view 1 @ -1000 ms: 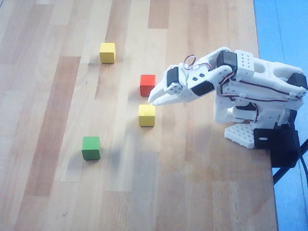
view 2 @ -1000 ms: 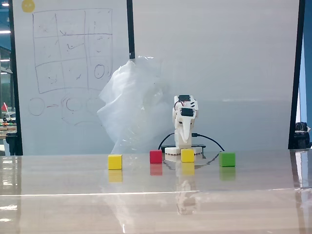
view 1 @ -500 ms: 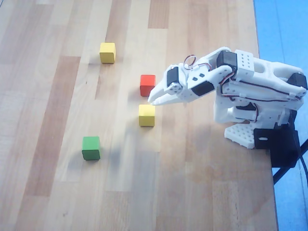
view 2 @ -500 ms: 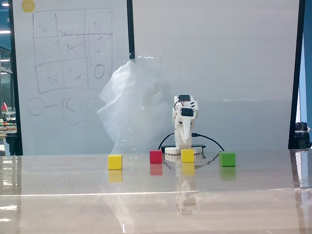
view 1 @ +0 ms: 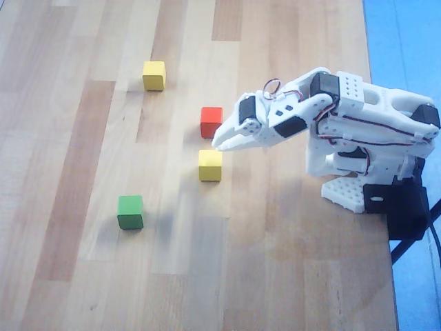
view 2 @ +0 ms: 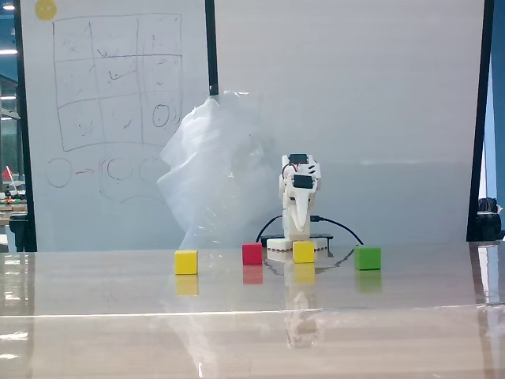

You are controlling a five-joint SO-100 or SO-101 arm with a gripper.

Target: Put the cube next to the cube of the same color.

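One yellow cube (view 1: pixel 210 165) lies on the wooden table just below my gripper's tip in the overhead view; it also shows in the fixed view (view 2: pixel 303 252) in front of the arm's base. The other yellow cube (view 1: pixel 154 75) lies apart at the upper left, and at the left in the fixed view (view 2: pixel 186 262). My white gripper (view 1: pixel 219 141) looks shut and empty. It points left between the red cube and the near yellow cube. In the fixed view the gripper (view 2: pixel 301 231) hangs a little above the near yellow cube, not touching it.
A red cube (view 1: pixel 211 122) sits just above the near yellow cube, and a green cube (view 1: pixel 130 212) lies lower left. The arm's base (view 1: pixel 351 189) stands near the table's right edge. A crumpled clear plastic bag (view 2: pixel 217 170) stands behind the cubes.
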